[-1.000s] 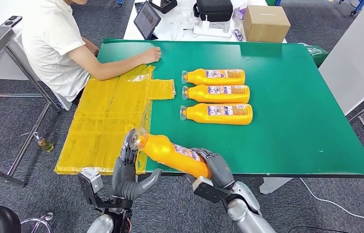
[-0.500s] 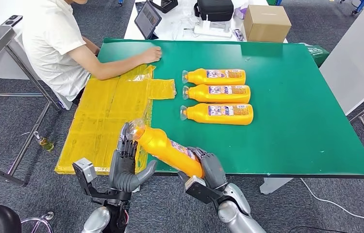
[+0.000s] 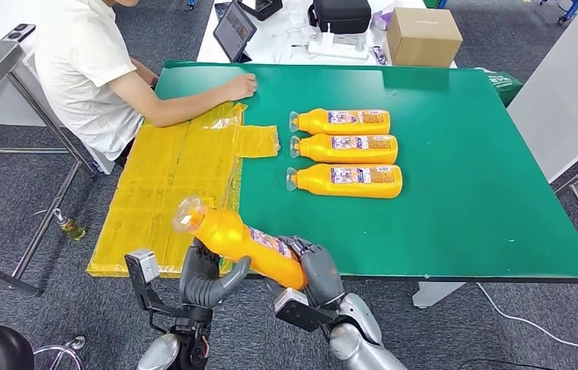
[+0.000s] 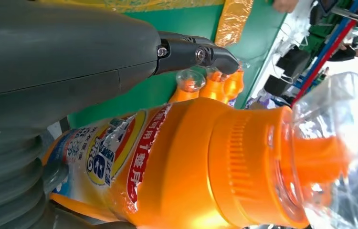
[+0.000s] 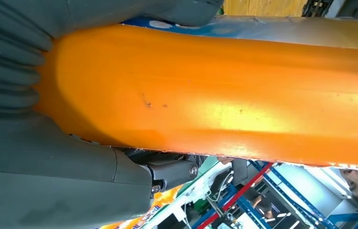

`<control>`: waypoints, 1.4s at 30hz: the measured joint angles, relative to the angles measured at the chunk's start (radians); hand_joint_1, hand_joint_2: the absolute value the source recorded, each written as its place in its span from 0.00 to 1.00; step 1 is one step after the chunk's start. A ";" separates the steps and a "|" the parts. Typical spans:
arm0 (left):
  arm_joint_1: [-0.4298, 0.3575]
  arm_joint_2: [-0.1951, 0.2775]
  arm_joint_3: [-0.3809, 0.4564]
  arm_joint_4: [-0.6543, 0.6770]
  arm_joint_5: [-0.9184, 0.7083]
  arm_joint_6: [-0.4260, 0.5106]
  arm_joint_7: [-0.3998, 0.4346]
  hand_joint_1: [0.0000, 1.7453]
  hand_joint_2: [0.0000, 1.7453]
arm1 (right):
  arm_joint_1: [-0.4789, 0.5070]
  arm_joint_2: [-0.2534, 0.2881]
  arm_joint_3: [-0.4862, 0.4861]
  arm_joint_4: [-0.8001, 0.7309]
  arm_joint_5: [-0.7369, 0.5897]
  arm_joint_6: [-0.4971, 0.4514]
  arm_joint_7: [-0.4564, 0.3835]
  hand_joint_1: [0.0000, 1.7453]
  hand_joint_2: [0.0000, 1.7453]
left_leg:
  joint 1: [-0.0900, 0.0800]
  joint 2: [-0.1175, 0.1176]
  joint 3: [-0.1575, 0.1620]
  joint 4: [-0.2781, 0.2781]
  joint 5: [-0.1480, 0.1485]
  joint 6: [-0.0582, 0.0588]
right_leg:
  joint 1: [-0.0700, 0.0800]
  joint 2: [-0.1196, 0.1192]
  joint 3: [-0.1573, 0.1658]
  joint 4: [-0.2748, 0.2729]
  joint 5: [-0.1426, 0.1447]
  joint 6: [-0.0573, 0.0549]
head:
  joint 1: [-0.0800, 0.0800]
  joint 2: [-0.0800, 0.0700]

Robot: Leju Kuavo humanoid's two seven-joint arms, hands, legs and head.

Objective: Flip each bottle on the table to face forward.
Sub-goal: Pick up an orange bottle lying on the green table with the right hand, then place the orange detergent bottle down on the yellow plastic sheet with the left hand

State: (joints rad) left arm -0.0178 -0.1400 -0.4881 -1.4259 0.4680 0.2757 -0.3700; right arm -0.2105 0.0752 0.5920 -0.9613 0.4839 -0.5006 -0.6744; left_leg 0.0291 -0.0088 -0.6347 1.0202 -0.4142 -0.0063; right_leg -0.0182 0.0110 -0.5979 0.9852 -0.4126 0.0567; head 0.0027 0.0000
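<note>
My right hand (image 3: 313,270) clasps the orange bottle (image 3: 243,243); my left hand (image 3: 207,277) cradles its neck — I should rotate slowly, label up.

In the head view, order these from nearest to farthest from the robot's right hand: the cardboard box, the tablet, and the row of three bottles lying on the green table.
From the right hand:
1. Row of three bottles, lying mid-table, just beyond the hand.
2. Tablet, on the white table past the far edge, toward the left.
3. Cardboard box, on that same white table, toward the right. It is only slightly farther than the tablet.
</note>
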 joint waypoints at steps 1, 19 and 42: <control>0.000 0.000 -0.001 0.000 0.010 0.007 0.003 0.00 1.00 | 0.000 0.000 0.003 0.001 -0.002 -0.002 0.000 1.00 1.00 | 0.000 0.000 0.000 0.000 0.000 0.000 | 0.000 0.000 0.000 0.000 0.000 0.000 | 0.000 0.000; 0.021 0.023 -0.002 -0.039 0.244 -0.352 0.035 0.87 1.00 | -0.044 0.014 0.053 0.106 0.006 -0.003 -0.029 1.00 1.00 | 0.000 0.001 0.000 0.000 0.000 0.000 | 0.000 0.000 -0.001 0.000 0.000 0.000 | 0.000 0.000; -0.005 0.025 -0.008 0.005 -0.003 -0.248 -0.017 1.00 1.00 | -0.059 0.028 0.093 0.147 0.034 0.006 0.020 0.00 0.00 | 0.000 0.000 0.000 0.000 0.000 0.000 | 0.000 0.000 0.000 0.000 0.000 0.000 | 0.000 0.000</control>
State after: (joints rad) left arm -0.0231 -0.1152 -0.4963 -1.4213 0.4648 0.0279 -0.3873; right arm -0.2693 0.1027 0.6852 -0.8145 0.5175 -0.4950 -0.6543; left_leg 0.0292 -0.0084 -0.6346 1.0202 -0.4141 -0.0066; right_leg -0.0181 0.0111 -0.5984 0.9852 -0.4125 0.0566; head 0.0026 0.0000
